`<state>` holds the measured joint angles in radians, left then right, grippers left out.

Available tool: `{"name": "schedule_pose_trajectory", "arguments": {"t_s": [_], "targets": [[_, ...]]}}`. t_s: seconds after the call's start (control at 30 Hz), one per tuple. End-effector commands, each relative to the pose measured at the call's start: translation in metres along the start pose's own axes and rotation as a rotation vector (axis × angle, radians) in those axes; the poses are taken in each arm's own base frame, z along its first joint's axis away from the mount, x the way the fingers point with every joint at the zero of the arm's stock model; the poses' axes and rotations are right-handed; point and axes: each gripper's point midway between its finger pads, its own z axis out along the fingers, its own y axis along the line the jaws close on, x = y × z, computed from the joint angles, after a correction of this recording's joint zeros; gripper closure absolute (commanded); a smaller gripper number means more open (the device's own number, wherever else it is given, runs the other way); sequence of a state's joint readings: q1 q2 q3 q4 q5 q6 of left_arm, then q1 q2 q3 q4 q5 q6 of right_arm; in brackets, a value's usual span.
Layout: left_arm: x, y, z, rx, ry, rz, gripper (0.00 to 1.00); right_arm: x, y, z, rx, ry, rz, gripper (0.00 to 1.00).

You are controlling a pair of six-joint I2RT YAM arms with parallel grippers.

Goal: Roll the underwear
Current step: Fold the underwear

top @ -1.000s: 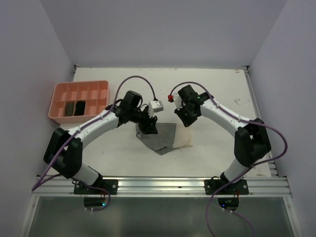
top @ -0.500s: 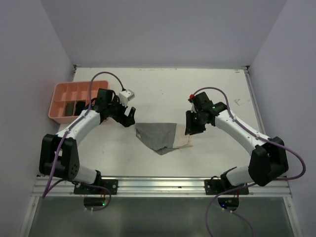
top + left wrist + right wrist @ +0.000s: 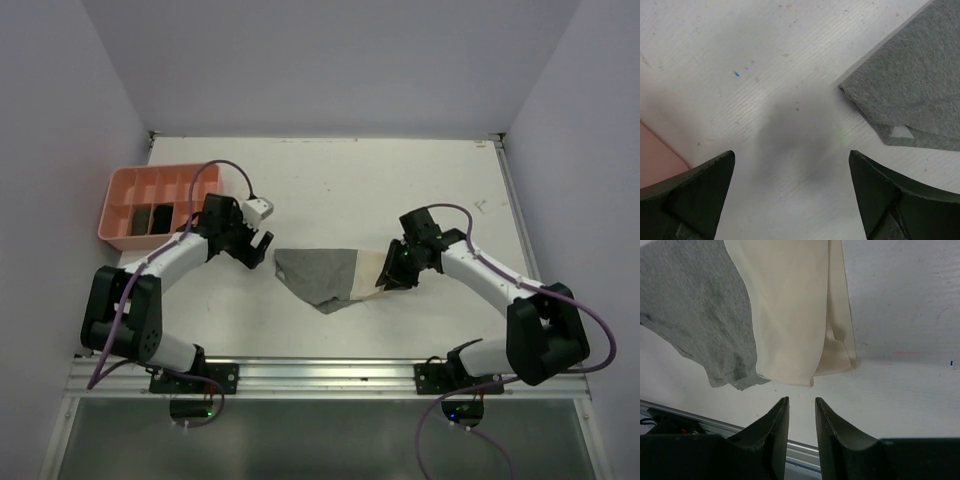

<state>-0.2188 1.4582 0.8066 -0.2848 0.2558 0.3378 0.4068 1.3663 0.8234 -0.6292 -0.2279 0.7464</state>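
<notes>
1. I see the underwear [image 3: 325,277] lying flat and unrolled on the white bench [image 3: 330,180], a little below the middle of the top view.
2. Its left part is grey and its right part is cream, and its lower edge narrows to a point toward the bottom of the frame.
3. The left jaws sit just left of the garment's upper-left corner, apart from it. They stand wide open and grip nothing.
4. In the left wrist view, bare bench fills the space between the two fingertips. The grey corner of the underwear [image 3: 910,100] lies at the upper right, and a sliver of pink shows at the lower left edge.
5. The right jaws are at the cream right edge of the garment in the top view.
6. In the right wrist view they stand only a narrow gap apart with nothing between them. The cream hem of the underwear [image 3: 795,310] lies just above the tips.
7. The pink tray [image 3: 120,190] sits at the left of the top view, with two dark rolls [image 3: 152,218] in its near compartments.
</notes>
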Motion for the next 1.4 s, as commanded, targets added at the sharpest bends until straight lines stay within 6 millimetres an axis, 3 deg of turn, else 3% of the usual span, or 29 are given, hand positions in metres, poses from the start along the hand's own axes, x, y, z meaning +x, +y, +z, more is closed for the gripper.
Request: {"name": "schedule_pose_trajectory", "arguments": {"t_s": [0.0, 0.43, 0.83, 1.1, 1.37], "targets": [[-0.008, -0.006, 0.011, 0.039, -0.036, 0.034, 0.00, -0.008, 0.016, -0.005, -0.077, -0.041, 0.058, 0.69], [-0.012, -0.039, 0.026, 0.135, -0.074, -0.010, 0.00, -0.002, 0.005, -0.003, -0.061, -0.048, 0.144, 0.70], [-0.001, -0.034, 0.051, 0.070, -0.009, -0.050, 0.00, -0.008, 0.006, 0.000, -0.063, -0.055, 0.211, 0.72], [0.006, -0.035, 0.055, 0.042, 0.035, -0.038, 0.00, -0.003, 0.008, 0.011, -0.063, 0.000, 0.284, 0.77], [0.012, -0.040, 0.055, 0.047, 0.044, -0.037, 0.00, 0.003, -0.005, 0.021, 0.023, 0.049, 0.316, 0.73]]}}
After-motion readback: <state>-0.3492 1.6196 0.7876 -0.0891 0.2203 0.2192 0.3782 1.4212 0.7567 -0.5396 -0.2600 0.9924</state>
